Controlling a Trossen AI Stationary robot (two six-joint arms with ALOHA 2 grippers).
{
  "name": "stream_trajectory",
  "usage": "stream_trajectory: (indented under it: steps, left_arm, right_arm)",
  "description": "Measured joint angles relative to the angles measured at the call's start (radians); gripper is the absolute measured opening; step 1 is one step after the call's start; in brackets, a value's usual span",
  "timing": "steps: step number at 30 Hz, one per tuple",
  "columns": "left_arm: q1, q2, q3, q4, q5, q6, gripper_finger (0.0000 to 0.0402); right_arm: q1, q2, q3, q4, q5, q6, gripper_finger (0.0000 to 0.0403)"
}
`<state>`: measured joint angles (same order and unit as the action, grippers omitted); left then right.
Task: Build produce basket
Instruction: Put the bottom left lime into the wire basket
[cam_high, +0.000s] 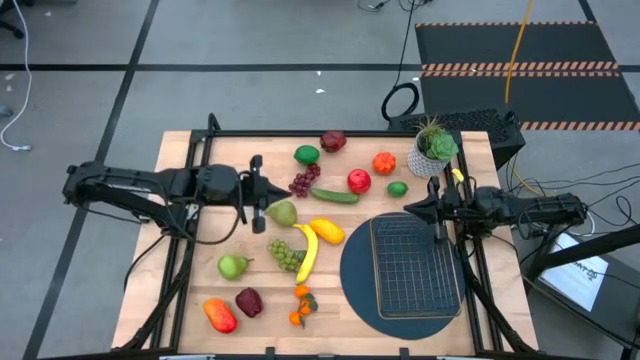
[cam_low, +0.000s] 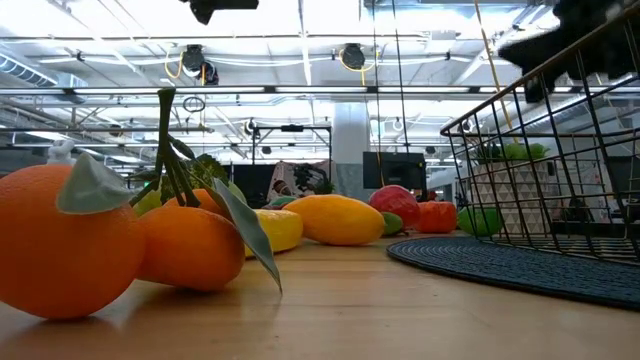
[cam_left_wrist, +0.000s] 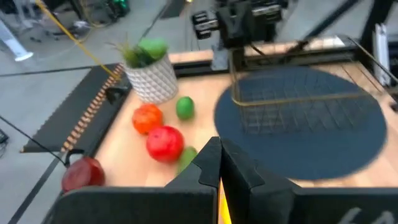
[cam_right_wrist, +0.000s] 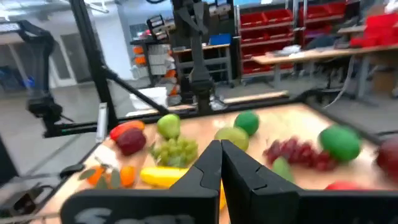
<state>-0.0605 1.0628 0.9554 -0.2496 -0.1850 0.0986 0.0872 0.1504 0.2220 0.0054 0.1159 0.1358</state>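
Note:
The produce lies loose on the wooden table: purple grapes (cam_high: 303, 182), a cucumber (cam_high: 334, 196), a red apple (cam_high: 359, 181), a pear (cam_high: 283, 213), a banana (cam_high: 307, 250), green grapes (cam_high: 285, 255) and leafy oranges (cam_high: 300, 305). The wire basket (cam_high: 415, 265) stands on a dark round mat (cam_high: 360, 275) at the right, with nothing in it. My left gripper (cam_high: 264, 200) is shut above the table beside the pear and holds nothing. My right gripper (cam_high: 409, 207) is shut near the basket's far edge, also holding nothing.
A potted green plant (cam_high: 435, 150) in a white pot stands at the far right corner. More fruit sits along the far edge (cam_high: 307, 154) and at the near left (cam_high: 220, 315). Bare wood shows at the table's left side (cam_high: 180, 240).

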Motion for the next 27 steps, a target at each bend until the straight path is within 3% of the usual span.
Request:
stream_trajectory:
  steps: [11,18,22,27]
  left_arm:
    - [0.021,-0.018,0.000,-0.062,0.001,0.003,0.0010]
    - [0.006,-0.018,0.000,-0.071,0.002,-0.023,0.0010]
    - [0.000,-0.018,0.000,-0.051,0.002,-0.040,0.0010]
    - [-0.025,-0.008,0.000,-0.045,0.003,-0.075,0.0010]
  right_arm:
    - [0.000,0.368,0.533,-0.362,0.022,-0.065,0.0000]
    - [-0.001,0.614,0.864,-0.650,0.098,-0.050,0.0000]
    - [0.000,0.708,0.952,-0.698,0.107,-0.033,0.0000]
    - [0.000,0.767,0.946,-0.647,0.172,0.037,0.0000]
